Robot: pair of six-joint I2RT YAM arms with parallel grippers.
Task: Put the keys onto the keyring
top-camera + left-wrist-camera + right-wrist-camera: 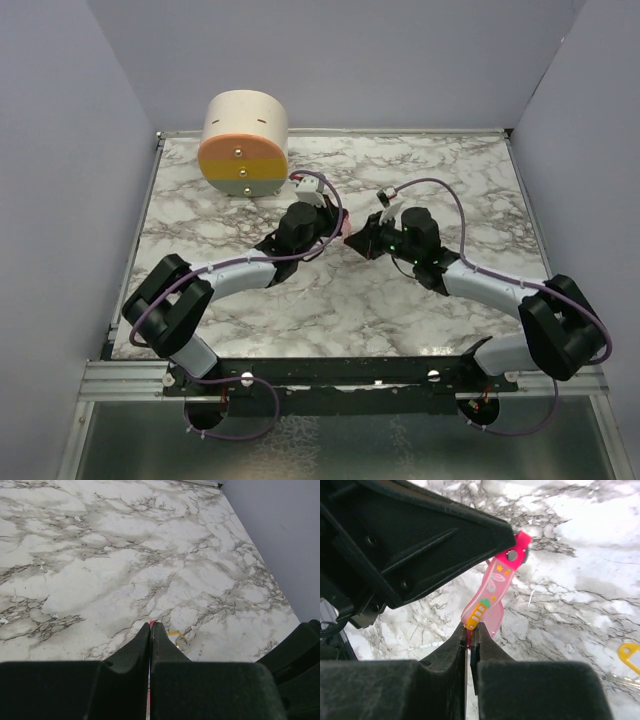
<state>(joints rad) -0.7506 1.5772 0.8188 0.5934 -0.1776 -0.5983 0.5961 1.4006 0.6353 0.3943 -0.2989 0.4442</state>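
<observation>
The keyring, a pink strap [492, 592] printed with small coloured shapes, hangs above the marble between both grippers. My right gripper [469, 626] is shut on its lower end. My left gripper [512, 537] is shut on its upper end by the metal rivet; in the left wrist view only a pink sliver [151, 623] shows at the left gripper's [151, 625] closed tips. The two grippers meet at mid-table [348, 238]. The key, a small yellow piece [173, 633], lies on the table just beyond the left fingertips; it also shows at the right edge of the right wrist view [631, 655].
A large cream-and-orange cylinder [244, 145] lies on its side at the back left of the marble table [440, 180]. Grey walls stand close on the left, back and right. A thin wire loop [183, 639] lies beside the yellow piece.
</observation>
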